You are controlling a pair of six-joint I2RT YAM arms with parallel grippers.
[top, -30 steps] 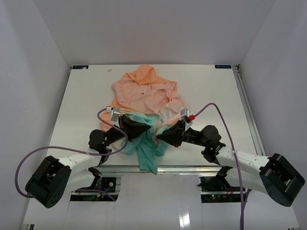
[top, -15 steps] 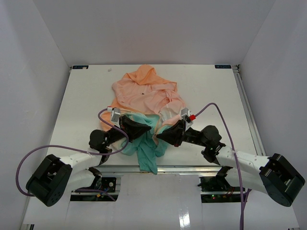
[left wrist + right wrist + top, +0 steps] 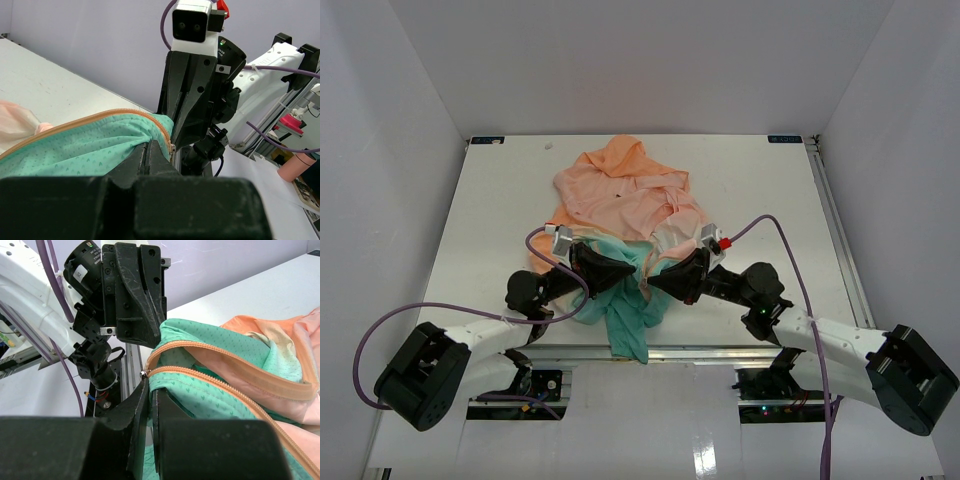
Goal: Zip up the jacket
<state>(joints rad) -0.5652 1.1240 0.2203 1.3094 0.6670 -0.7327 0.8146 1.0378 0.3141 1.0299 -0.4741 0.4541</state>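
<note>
Peach jacket (image 3: 620,195) sits centre of desk (image 3: 500,200), teal hem (image 3: 625,320) draped over the near edge. The left claw (image 3: 150,152) and right claw (image 3: 150,395) each clamp the hem beside the zipper (image 3: 240,369) foot, tapes meeting at the slider (image 3: 144,373). Step: seating the ends. Next probably needs hem held taut, slider pulled toward far edge.

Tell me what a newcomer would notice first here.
The peach-to-teal jacket sprawls on the table, hood at the far end. At its teal hem the left gripper and right gripper meet nose to nose, each pinching fabric beside the orange zipper, whose two sides gape apart.
</note>
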